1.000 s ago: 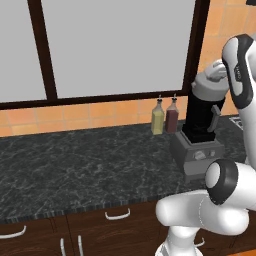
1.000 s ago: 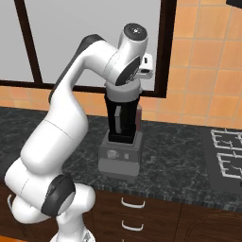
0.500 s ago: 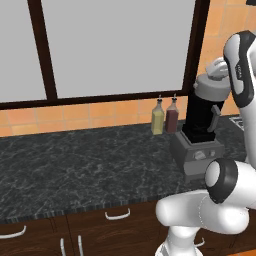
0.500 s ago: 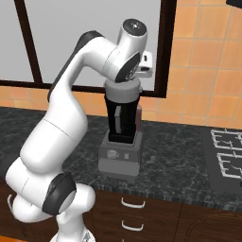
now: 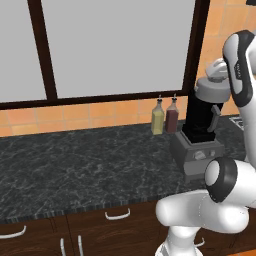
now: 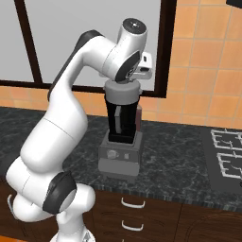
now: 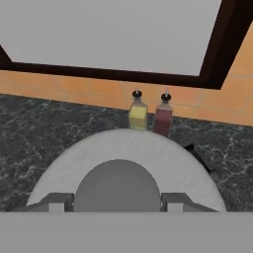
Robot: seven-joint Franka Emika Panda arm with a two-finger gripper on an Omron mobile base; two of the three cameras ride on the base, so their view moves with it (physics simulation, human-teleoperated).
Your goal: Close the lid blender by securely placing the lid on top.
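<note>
The blender [image 5: 199, 131] stands on the dark marbled tabletop [image 5: 75, 165], its tall black jar rising from a grey boxy base with a round dial on the front; in the right base view the same blender [image 6: 122, 137] sits just in front of the orange tiled wall, with a stove top [image 6: 226, 163] well apart to its right. The lid [image 5: 212, 90] is a round grey disc held at the top of the jar but off-centre, not yet seated; seen from the right, the lid [image 6: 122, 89] lies directly under the hand, but the left base view shows it out of line with the jar's rim. The tool [image 7: 117, 198] sits straight above it, its 2 fingertips [image 7: 58, 201] narrowed onto the raised centre knob, 1 on each side, so it is gripping the lid [image 7: 148, 153] by that knob. Behind the blender, near the wall, stand 2 small bottles side by side: a yellow bottle [image 7: 138, 112] and a dark red bottle [image 7: 163, 116], almost touching each other; a dark-framed window [image 5: 115, 47] spans the wall above them.
</note>
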